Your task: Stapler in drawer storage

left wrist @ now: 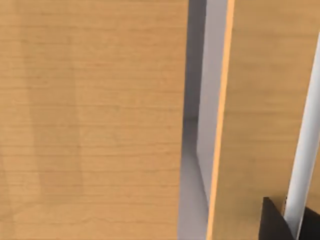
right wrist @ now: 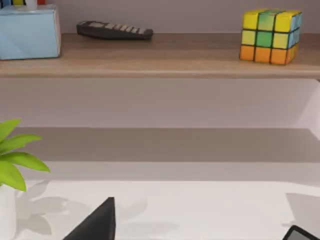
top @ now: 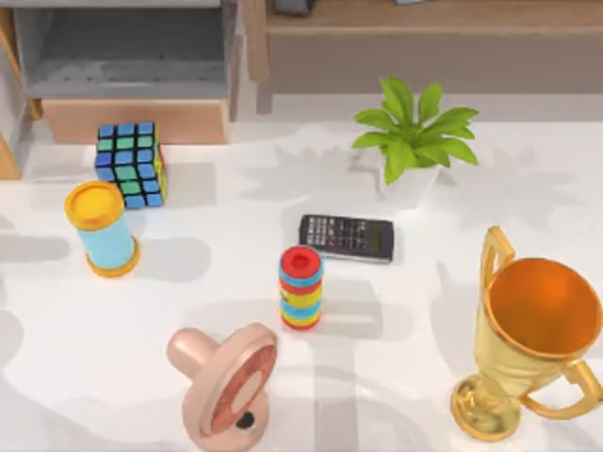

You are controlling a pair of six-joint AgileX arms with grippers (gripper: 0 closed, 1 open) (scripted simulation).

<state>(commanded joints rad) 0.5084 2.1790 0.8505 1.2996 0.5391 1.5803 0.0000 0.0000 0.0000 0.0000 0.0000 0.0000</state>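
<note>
1. two arms are at this table. a dark corner of the left gripper (left wrist: 274, 224) sits close against light tan wooden panels (left wrist: 90, 120) that have a narrow grey gap between them. whether it is spread or closed cannot be told.
2. a dark wedge of the right gripper (right wrist: 97, 222) hangs low over the white table (top: 424, 320), facing the long brown wooden shelf (right wrist: 160, 55). its state cannot be told either.
3. one wide box-shaped drawer with grey inner walls and a light tan wooden front panel (top: 137, 121) stands pulled out at the table's far left corner. its long axis runs left to right and its front panel faces the near side.
4. two multicoloured puzzle cubes: one on the table (top: 130, 164) just in front of the drawer's panel, one on the shelf (right wrist: 270, 36).
5. one blue cylinder with yellow caps (top: 102, 229) stands near the table's cube.
6. one red-topped striped ring stack (top: 301, 287) stands mid-table, and one dark calculator (top: 346, 237) lies just behind it.
7. one green potted plant (top: 413, 137), one gold trophy cup (top: 528, 339) at the right and one pink pacifier-shaped toy (top: 226, 377) at the near edge.
8. on the shelf lie one dark remote (right wrist: 114, 30) and one pale blue box (right wrist: 27, 32).
</note>
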